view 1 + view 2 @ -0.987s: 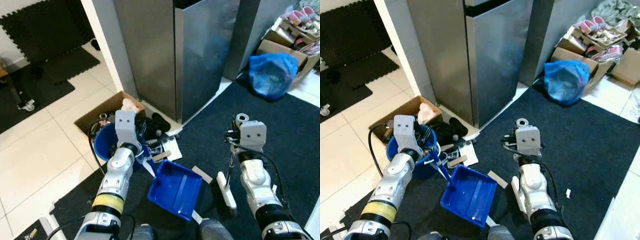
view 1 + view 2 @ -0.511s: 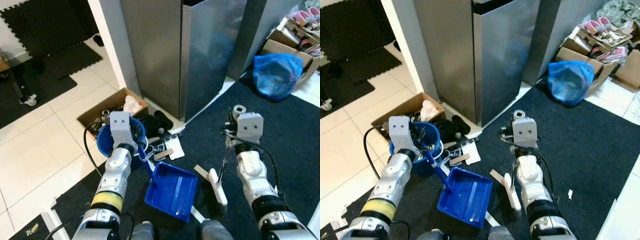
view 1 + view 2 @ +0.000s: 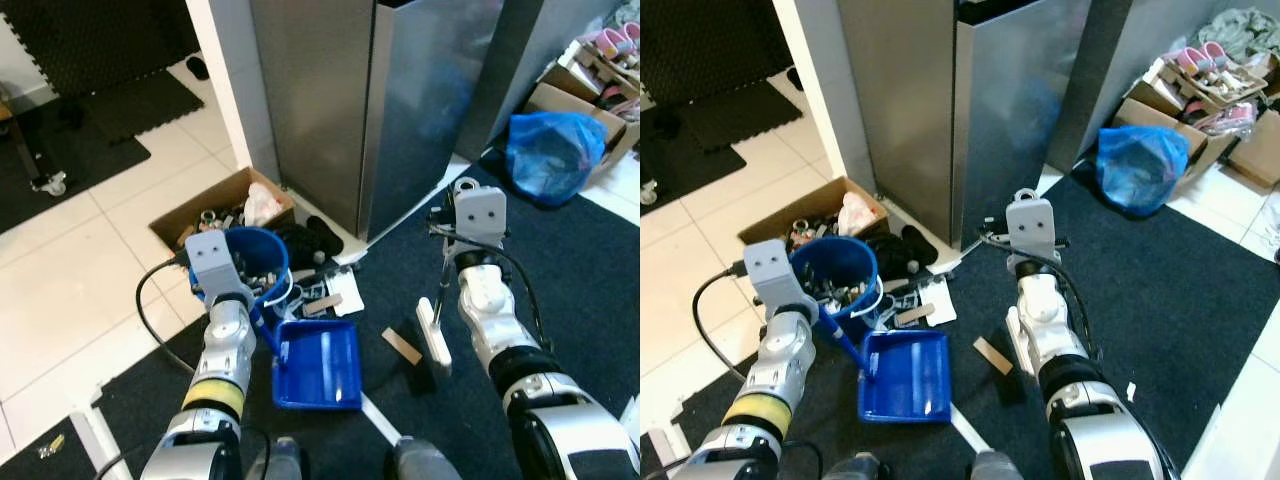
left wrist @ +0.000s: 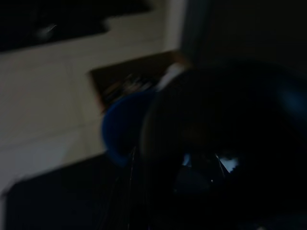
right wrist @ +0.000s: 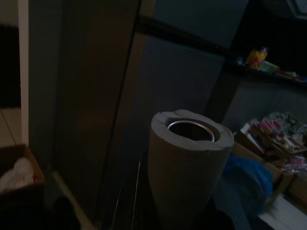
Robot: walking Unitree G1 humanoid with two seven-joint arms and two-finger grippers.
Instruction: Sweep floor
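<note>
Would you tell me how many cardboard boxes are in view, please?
3: one box on the tiles beside the blue bucket, and two more at far right behind the blue bag. Others may be hidden.

the dustpan (image 3: 318, 364) lies on the rug (image 3: 560, 300), bucket (image 3: 240, 262) behind it, wood scrap (image 3: 402, 346) to its right.

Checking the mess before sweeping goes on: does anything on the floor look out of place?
Yes. Paper scraps and a wood strip lie loose on the dark rug, beside the blue dustpan. Dark clothes are heaped against the fridge.
</note>
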